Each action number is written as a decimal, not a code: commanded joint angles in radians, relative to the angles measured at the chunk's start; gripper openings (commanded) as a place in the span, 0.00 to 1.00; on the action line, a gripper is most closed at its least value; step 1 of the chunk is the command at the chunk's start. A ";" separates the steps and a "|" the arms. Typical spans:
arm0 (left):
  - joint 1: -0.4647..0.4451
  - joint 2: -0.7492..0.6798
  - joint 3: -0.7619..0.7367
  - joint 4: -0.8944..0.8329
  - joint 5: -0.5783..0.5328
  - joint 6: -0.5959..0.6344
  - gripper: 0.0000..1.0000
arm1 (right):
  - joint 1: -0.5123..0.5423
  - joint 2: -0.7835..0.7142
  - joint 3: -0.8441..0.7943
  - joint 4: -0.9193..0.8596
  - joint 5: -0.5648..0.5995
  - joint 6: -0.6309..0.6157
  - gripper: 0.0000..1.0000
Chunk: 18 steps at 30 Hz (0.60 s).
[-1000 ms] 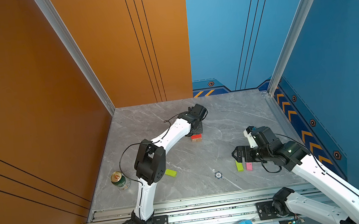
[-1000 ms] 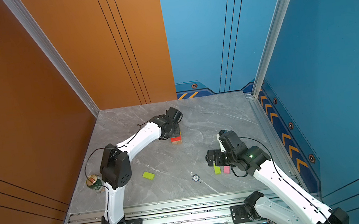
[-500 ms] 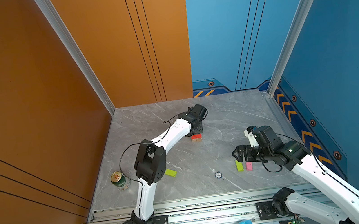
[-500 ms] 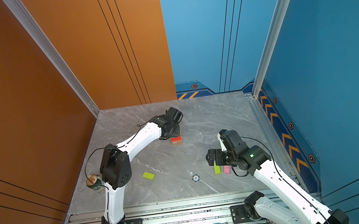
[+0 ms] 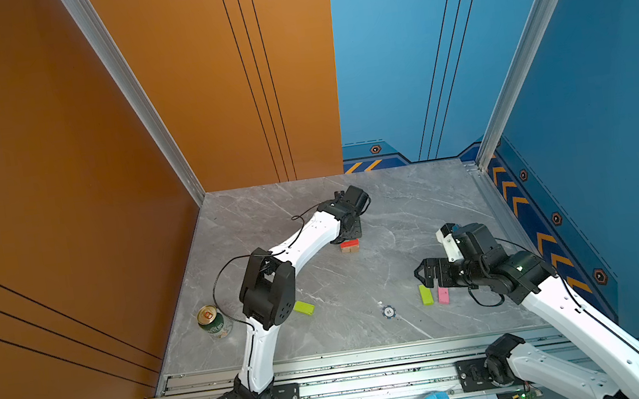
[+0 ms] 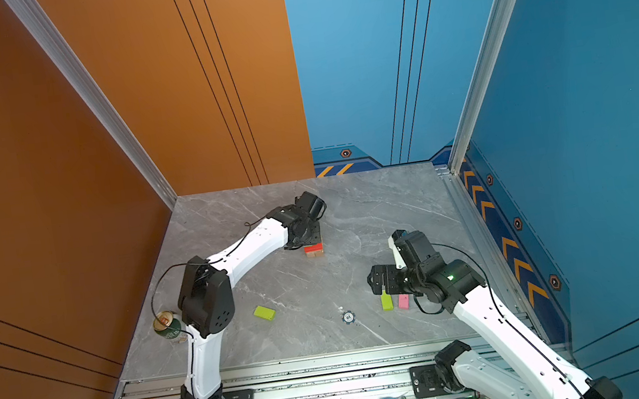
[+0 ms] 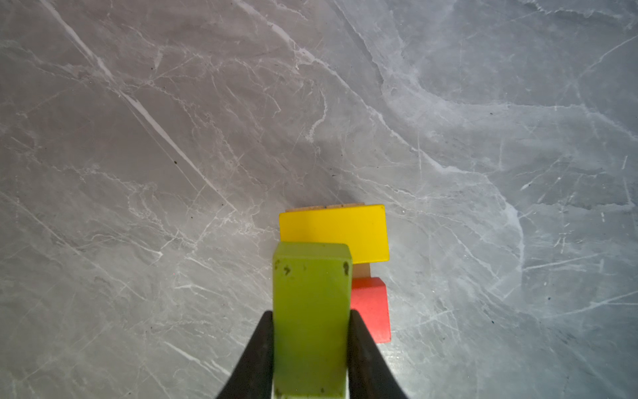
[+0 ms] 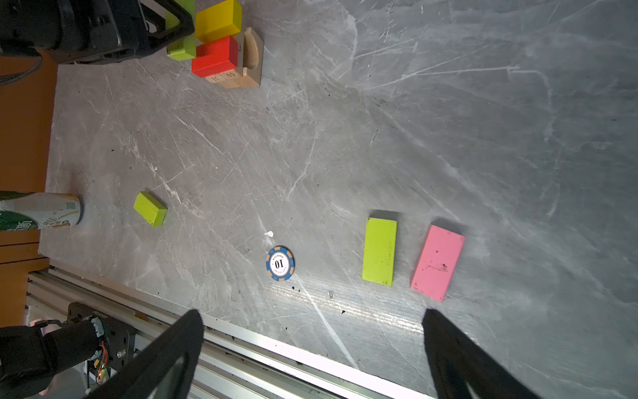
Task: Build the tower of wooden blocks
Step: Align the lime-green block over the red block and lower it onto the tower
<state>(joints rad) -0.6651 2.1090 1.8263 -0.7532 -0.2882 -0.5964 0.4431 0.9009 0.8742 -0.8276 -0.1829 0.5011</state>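
My left arm stretches far over the grey marble tabletop (image 5: 394, 207), elbow bent, wrist turned down; the left gripper (image 7: 310, 312) is clamped on a lime green wooden brick (image 7: 312, 276), which it holds by its long sides; that brick hangs over the small brick tower (image 8: 224, 55) mid-table towards the back, though I cannot tell whether it touches; the tower shows a yellow wooden brick (image 7: 333, 231) and a red wooden brick (image 7: 371, 307) side by side on tan wooden bricks (image 8: 250, 69); my right arm sits folded low on the right; the right gripper (image 8: 312, 312) has its jaws spread wide with nothing between them, above a flat lime green brick (image 8: 379, 255) and a pink wooden brick (image 8: 437, 262) lying just beside each other.
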 commanded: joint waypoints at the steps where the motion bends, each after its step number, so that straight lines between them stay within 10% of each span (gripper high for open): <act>1: -0.010 0.011 -0.010 -0.020 -0.001 -0.015 0.24 | -0.009 -0.016 0.000 -0.002 -0.014 -0.017 1.00; 18: -0.017 0.019 -0.016 -0.020 -0.005 -0.021 0.26 | -0.024 -0.023 -0.003 -0.005 -0.029 -0.027 1.00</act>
<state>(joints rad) -0.6754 2.1098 1.8210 -0.7532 -0.2882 -0.6041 0.4248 0.8909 0.8742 -0.8276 -0.1947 0.4934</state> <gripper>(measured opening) 0.311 0.999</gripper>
